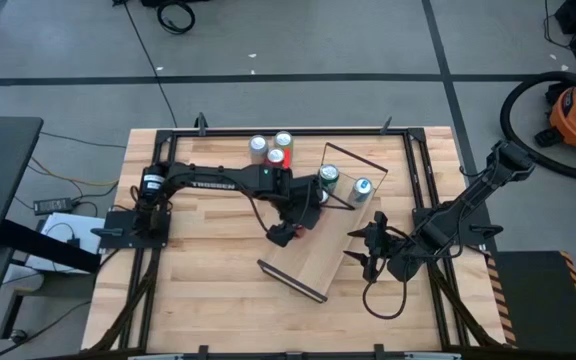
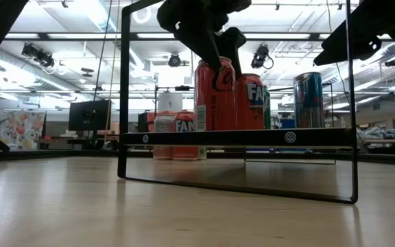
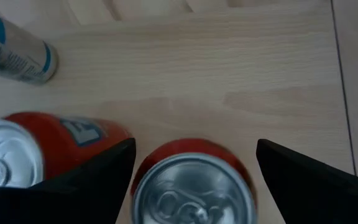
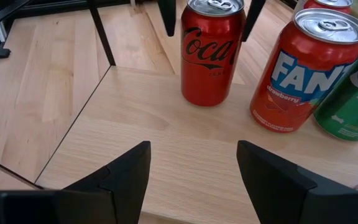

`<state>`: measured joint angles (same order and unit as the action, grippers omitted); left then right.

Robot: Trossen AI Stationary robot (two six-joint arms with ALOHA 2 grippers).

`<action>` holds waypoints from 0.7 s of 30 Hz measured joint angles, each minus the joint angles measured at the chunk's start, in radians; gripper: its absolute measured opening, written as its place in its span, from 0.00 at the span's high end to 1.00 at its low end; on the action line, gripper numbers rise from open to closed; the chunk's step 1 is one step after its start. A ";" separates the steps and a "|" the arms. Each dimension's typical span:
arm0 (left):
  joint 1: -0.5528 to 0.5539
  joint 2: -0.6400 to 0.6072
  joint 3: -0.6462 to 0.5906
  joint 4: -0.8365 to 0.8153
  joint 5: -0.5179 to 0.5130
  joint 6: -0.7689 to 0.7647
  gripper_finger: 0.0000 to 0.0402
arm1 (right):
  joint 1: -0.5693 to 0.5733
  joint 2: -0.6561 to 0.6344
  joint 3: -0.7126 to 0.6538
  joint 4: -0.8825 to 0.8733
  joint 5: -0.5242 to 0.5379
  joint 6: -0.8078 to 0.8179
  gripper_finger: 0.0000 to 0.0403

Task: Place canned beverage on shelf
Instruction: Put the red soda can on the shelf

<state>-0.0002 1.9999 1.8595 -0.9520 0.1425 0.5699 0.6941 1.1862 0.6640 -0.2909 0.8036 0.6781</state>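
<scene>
Cola can (image 4: 212,53) stands upright on the shelf (image 4: 185,149), top centre of my right wrist view, beside the Fanta can (image 4: 306,68). My left gripper (image 3: 194,165) straddles it, fingers spread, apparently released. Right gripper (image 4: 193,165) open, empty. I judge only withdrawal remains.

The high view is looking straight down from well above, taking in the whole worktop (image 1: 198,300), both arms and the floor around. The low view is sitting at worktop height, facing level across the boards through the shelf (image 2: 238,137) into the room behind, close to the shelf's wire frame. The left wrist view is looking steeply down, very near the red cola can (image 3: 191,186), between the left tool (image 3: 194,180) fingers. The right wrist view is looking forward and downward past the right tool (image 4: 191,180), near the shelf plank. The cola can is appearing in the low view and both wrist views.
</scene>
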 joint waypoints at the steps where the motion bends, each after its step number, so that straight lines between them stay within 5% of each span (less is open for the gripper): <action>1: -0.002 0.000 0.000 0.001 0.000 0.000 0.14 | 0.000 0.000 0.000 0.000 0.000 0.000 0.38; 21: -0.063 -0.169 0.003 0.007 -0.088 -0.117 0.14 | 0.000 0.000 0.001 0.004 0.007 0.000 0.38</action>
<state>-0.0628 1.8309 1.8629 -0.9447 0.0541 0.4527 0.6944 1.1866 0.6647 -0.2867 0.8104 0.6781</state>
